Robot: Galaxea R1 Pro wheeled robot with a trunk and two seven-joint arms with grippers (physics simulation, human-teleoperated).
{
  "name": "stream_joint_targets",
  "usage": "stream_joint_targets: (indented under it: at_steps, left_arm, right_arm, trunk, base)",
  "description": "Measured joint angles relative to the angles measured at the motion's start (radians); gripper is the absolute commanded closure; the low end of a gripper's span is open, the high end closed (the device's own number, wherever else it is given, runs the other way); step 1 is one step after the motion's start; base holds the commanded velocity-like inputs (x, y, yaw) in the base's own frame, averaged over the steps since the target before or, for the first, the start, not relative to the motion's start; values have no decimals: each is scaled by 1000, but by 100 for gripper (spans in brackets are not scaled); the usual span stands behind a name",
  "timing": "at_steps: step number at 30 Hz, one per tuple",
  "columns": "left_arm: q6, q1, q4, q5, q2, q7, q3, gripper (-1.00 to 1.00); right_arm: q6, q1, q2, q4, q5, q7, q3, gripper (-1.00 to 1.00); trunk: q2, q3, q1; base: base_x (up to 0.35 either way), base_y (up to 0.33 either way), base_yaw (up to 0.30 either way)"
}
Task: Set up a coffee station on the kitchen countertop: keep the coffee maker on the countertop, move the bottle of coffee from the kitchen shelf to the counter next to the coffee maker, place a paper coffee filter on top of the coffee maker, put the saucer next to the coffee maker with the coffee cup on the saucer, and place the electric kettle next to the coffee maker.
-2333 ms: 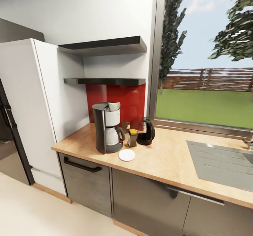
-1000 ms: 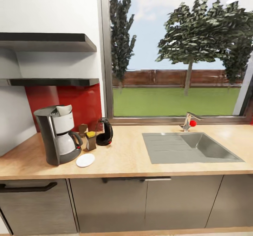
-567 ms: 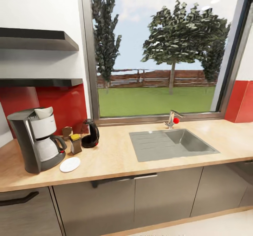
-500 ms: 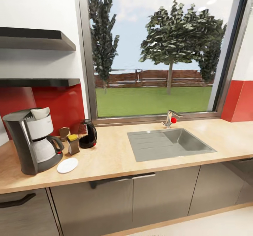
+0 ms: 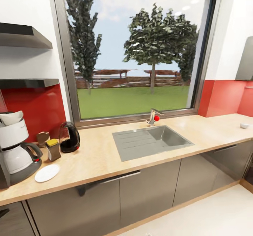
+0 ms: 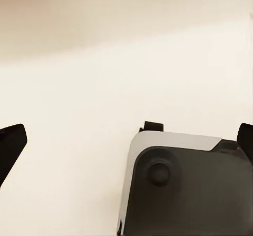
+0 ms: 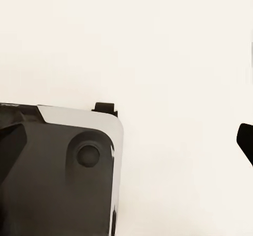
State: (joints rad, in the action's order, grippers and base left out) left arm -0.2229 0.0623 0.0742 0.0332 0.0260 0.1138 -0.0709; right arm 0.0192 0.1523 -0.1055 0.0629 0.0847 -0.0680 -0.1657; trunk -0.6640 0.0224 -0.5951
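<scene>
At the left end of the kitchen countertop (image 5: 105,160) stands the coffee maker (image 5: 14,151), cut by the picture edge, with the white paper coffee filter (image 5: 10,117) on its top. Beside it are the white saucer (image 5: 47,172), the bottle of coffee (image 5: 53,149) and the electric kettle (image 5: 69,137). A small white object (image 5: 244,125), possibly the coffee cup, sits far right on the counter. The thin kitchen shelf (image 5: 24,83) is bare. My left gripper (image 6: 126,141) and right gripper (image 7: 126,141) hang open over pale floor, holding nothing.
A steel sink (image 5: 151,141) with a faucet (image 5: 153,117) lies mid-counter under a big window. A small tan box (image 5: 43,138) stands behind the bottle. A thicker dark shelf (image 5: 21,35) hangs above the thin one. Grey cabinet fronts (image 5: 147,190) run below; my grey base (image 6: 184,188) is under the grippers.
The head view has swung to the right along the counter, so everything has slid left in the picture and the right end of the counter has come into view. Nothing on the counter has moved.
</scene>
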Motion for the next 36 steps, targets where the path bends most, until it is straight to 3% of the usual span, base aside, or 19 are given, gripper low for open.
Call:
stream_joint_targets:
  at_steps: [7,28,36]
  left_arm:
    - [6,0,-3,4,-25,-1,-2,-100]
    - [4,0,-5,-4,-17,-1,5,-100]
    - [4,0,-4,-4,-17,0,5,-100]
  right_arm:
    - [2,0,0,5,0,1,0,-100]
    - [3,0,0,7,0,1,1,-100]
    - [4,0,1,7,-4,3,-3,-100]
  trunk:
    - [0,0,0]
    - [0,0,0]
    - [0,0,0]
  base:
    - [0,0,-300]
    - [199,-134,-300]
    - [272,-201,-74]
